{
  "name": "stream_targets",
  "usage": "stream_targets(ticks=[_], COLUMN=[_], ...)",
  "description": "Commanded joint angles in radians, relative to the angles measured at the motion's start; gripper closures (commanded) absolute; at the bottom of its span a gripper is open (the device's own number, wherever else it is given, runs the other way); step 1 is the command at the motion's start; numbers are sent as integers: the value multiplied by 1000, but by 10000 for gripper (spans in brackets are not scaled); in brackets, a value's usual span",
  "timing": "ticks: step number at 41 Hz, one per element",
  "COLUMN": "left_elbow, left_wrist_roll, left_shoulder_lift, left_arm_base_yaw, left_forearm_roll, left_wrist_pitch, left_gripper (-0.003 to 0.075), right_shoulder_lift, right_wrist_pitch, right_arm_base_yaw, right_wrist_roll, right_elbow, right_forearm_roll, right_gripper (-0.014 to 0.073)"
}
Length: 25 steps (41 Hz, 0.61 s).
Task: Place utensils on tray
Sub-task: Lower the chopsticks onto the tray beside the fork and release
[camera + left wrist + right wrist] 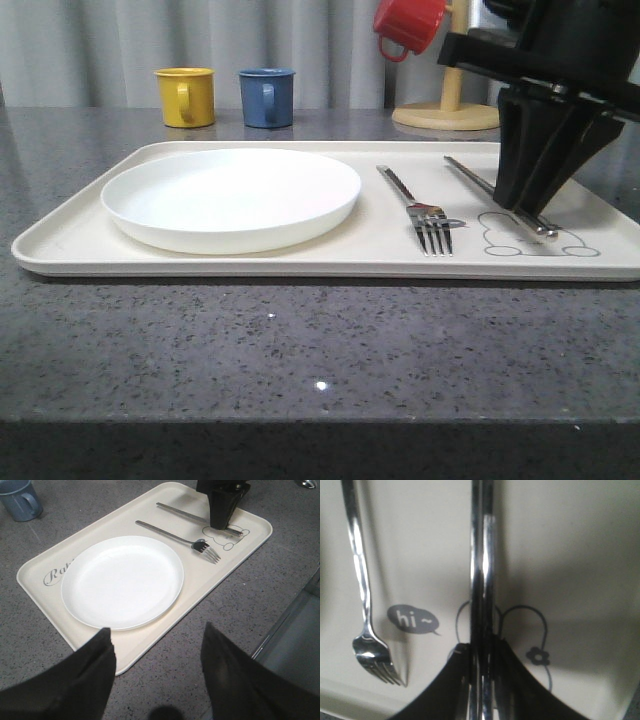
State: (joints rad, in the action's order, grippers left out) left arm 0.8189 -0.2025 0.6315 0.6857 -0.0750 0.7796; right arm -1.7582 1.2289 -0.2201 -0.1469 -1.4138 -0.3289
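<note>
Dark speckled tabletop (300, 340). At the back left, a yellow mug (186, 96), then a blue mug (266, 97) just beside it, both off the tray. Further right at the back, a red mug (408, 24) hangs on a wooden stand (448, 105).

The cream tray (70, 235) lies flat across the tabletop. Grey "Rabbit" script shows partly at its left end in the left wrist view, half hidden by the plate. The white plate (231, 197) sits on the left half of the tray, upright and flat. Right of the plate, apart from it, the fork (418, 207) lies on the tray, tines toward the near rim. A small "hi~" speech bubble is printed just beside the fork's head. Right of the fork, the chopsticks (478, 182) are held side by side over the tray, over the rabbit drawing (520, 240), running roughly parallel to the fork.

Left pincer (157, 672): seen in its own wrist view above the tabletop near the tray's near-left corner, fingers wide apart, holding nothing.

Right pincer (532, 205): down over the right end of the tray at the near end of the chopsticks. In the right wrist view the two black fingers (517, 680) are closed in against the chopsticks (482, 580) from both sides, clamped on them. The chopsticks' near end looks to be still a little above the tray surface.
</note>
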Motion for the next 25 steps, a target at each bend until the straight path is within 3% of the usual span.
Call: stream_targets(ticks=[1,12,20,25], left_elbow=[24,24,24,24], left_wrist_roll=[9,9,9,9], left_shoulder_lift=[-1,-1,-1,-1], left_arm_base_yaw=[-1,-1,-1,-1], left_forearm_roll=[-7,-7,-7,-7], left_wrist_pitch=[-74,-74,-74,-74], left_gripper=[352,352,352,352], right_shoulder_lift=[30,27,88,182], right_wrist_pitch=[18,6,6,4], right_arm_base_yaw=[-1,-1,-1,-1], right_wrist_roll=[-2,14,93,122], right_elbow=[-30,-30,-31,-31], right_forearm_roll=[-21,-19,10,140], right_gripper=[531,277,263,263])
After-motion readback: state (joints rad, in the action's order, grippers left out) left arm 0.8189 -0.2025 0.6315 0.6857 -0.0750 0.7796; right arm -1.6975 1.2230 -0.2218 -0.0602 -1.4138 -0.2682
